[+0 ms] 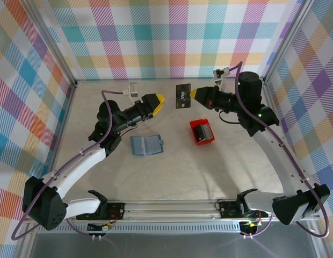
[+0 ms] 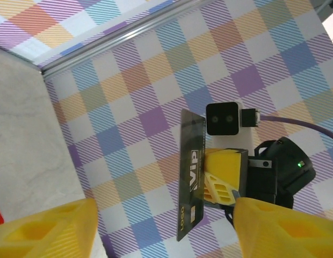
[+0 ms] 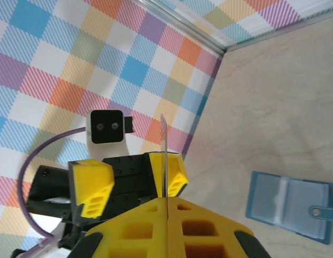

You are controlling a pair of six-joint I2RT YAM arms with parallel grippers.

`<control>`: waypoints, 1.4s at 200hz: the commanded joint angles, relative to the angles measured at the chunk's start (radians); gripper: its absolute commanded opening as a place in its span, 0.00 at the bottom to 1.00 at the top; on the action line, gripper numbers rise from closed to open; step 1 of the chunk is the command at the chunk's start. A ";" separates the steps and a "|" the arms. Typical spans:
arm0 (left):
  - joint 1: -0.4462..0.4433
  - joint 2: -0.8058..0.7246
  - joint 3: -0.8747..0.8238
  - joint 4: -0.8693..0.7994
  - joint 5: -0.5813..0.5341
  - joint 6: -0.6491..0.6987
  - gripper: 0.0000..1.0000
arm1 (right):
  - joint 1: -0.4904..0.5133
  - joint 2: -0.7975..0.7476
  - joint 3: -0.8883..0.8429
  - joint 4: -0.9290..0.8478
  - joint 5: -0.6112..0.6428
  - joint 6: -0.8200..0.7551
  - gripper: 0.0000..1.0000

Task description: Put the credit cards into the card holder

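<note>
A dark credit card (image 1: 182,95) marked "VIP" is held roughly flat above the table, with my right gripper (image 1: 192,94) shut on its edge. In the right wrist view the card (image 3: 164,153) appears edge-on, sticking out from my closed fingers (image 3: 167,201). My left gripper (image 1: 160,102) faces it from the left, open and a short way off. The left wrist view has the card (image 2: 190,172) ahead, between my spread yellow fingers (image 2: 48,231). The blue card holder (image 1: 146,145) lies open on the table, its clear pockets up (image 3: 292,207).
A small red tray (image 1: 194,134) with more grey cards (image 1: 204,130) sits right of the holder, under the right arm. Plaid walls close in the table at the back and both sides.
</note>
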 commanded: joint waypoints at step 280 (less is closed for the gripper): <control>-0.102 0.024 0.055 0.036 -0.009 0.054 0.00 | 0.010 0.011 -0.115 0.182 -0.270 0.078 0.20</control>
